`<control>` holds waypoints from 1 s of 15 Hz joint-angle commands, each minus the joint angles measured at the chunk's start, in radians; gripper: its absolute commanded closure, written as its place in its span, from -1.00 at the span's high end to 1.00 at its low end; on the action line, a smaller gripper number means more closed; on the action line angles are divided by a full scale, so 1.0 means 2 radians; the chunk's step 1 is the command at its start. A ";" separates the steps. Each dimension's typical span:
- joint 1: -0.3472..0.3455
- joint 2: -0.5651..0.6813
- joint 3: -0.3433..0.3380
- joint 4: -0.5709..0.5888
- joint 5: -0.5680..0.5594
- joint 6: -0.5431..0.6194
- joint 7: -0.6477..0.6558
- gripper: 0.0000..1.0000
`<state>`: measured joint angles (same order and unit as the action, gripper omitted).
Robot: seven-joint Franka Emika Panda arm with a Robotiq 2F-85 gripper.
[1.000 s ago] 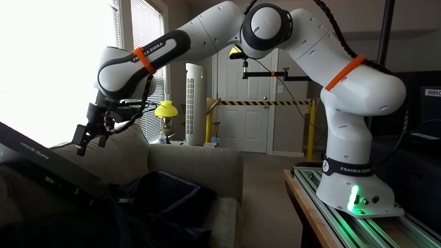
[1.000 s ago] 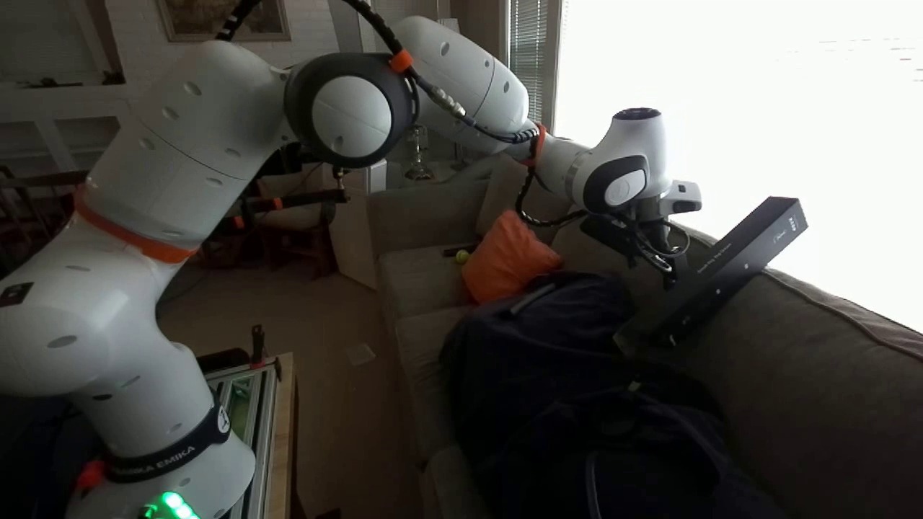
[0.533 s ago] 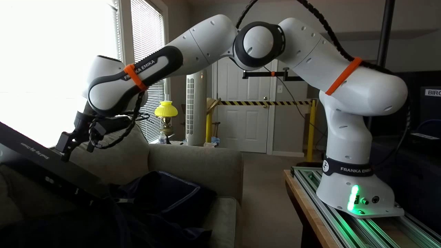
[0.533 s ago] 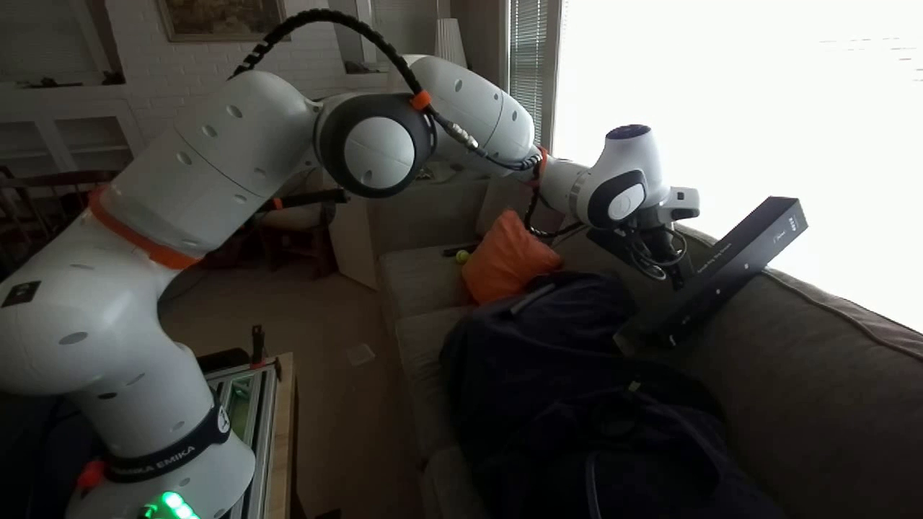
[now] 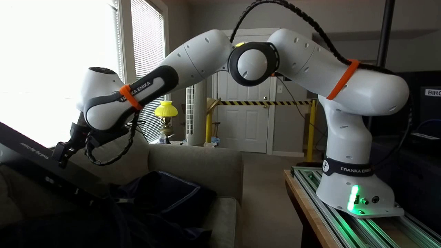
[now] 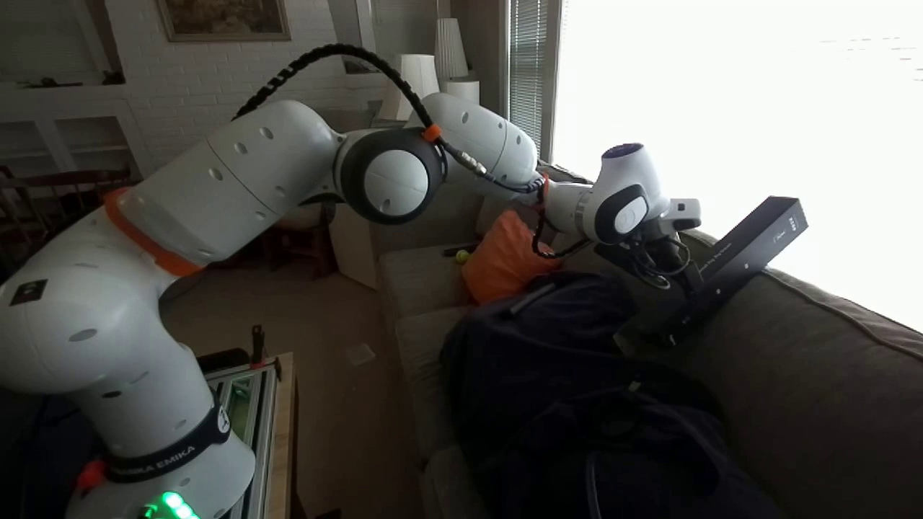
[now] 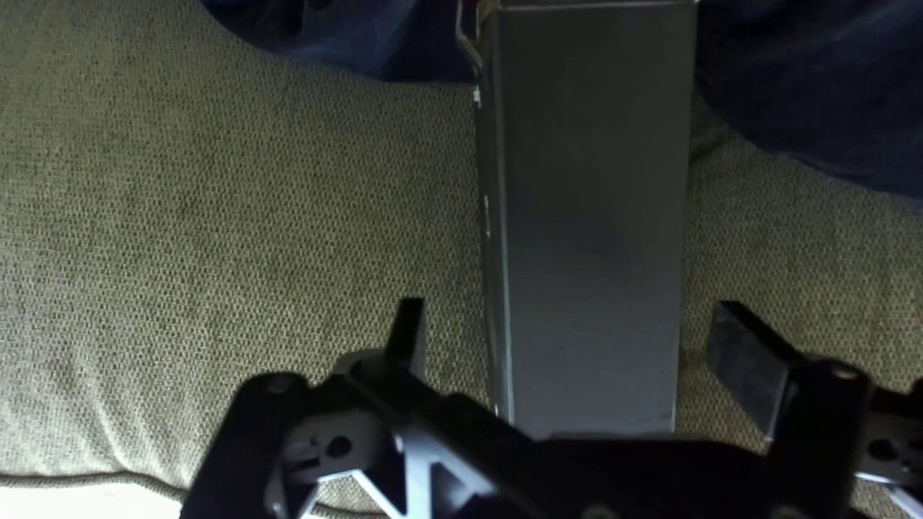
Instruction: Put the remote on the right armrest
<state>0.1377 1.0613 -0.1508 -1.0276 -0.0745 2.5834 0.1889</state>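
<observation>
No remote shows clearly. A small dark bar lies on the far sofa seat in an exterior view, too small to identify. A sofa armrest shows in an exterior view, and another armrest stands at the opposite end. My gripper is open and empty in the wrist view. Its fingers stand apart on either side of a long black box, with gaps showing on both sides. The box leans tilted against the sofa back in both exterior views.
Dark blue cloth or bags cover much of the seat. An orange pillow and a yellow-green ball lie farther along. The sofa back runs below the bright window. A yellow lamp stands behind the armrest.
The arm has come down and reached farther toward the sofa back. The gripper has moved lower, close to the black box. The box and the cloth have not moved.
</observation>
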 commanded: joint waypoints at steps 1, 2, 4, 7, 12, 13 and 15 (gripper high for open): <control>0.007 0.039 -0.018 0.052 -0.017 -0.007 0.028 1.00; 0.005 0.042 -0.015 0.058 -0.015 -0.013 0.027 1.00; 0.004 0.050 -0.013 0.067 -0.014 -0.012 0.024 1.00; 0.001 0.059 -0.007 0.078 -0.011 -0.016 0.018 1.00; 0.002 0.072 -0.011 0.094 -0.012 -0.017 0.024 1.00; 0.001 0.073 -0.009 0.096 -0.011 -0.017 0.024 1.00; -0.001 0.078 -0.006 0.102 -0.009 -0.015 0.020 1.00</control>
<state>0.1423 1.1700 -0.1668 -0.8954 -0.0815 2.5809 0.2102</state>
